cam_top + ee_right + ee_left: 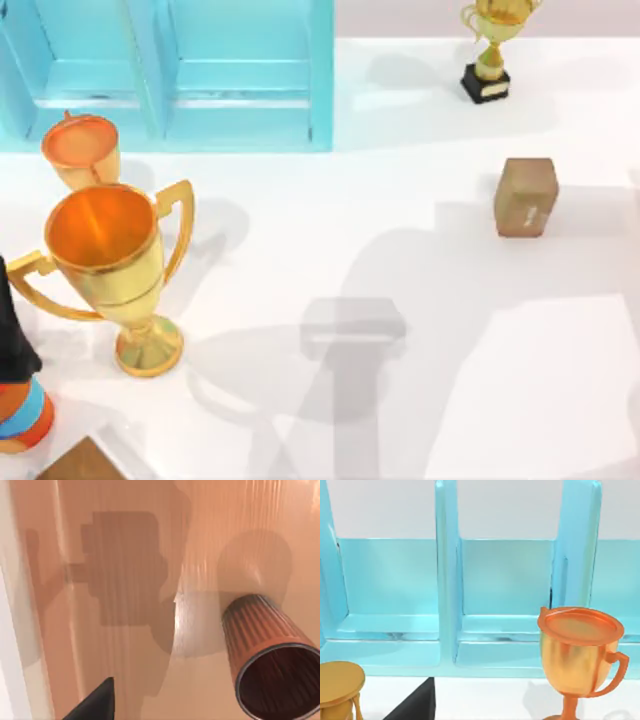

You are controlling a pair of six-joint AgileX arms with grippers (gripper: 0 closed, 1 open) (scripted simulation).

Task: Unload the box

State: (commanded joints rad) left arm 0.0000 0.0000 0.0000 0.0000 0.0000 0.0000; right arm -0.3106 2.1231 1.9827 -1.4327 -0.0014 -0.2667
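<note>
The left gripper (415,705) faces the blue box (240,100); its grip cannot be told. The gold trophy (110,270) stands before the box and the orange trophy (82,150) at its front edge. The compartments facing it look empty, so I would move away slowly, clear of both cups. Open table lies right of the box, short of the brown block (526,196). The right gripper (97,702) hangs by a ribbed cup (270,660).

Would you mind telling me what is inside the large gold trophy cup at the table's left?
The large gold trophy cup stands upright, and the top view looks into its bowl: only a bare, shiny orange-gold interior. The bottom of the bowl is in view, with no object in it.
</note>
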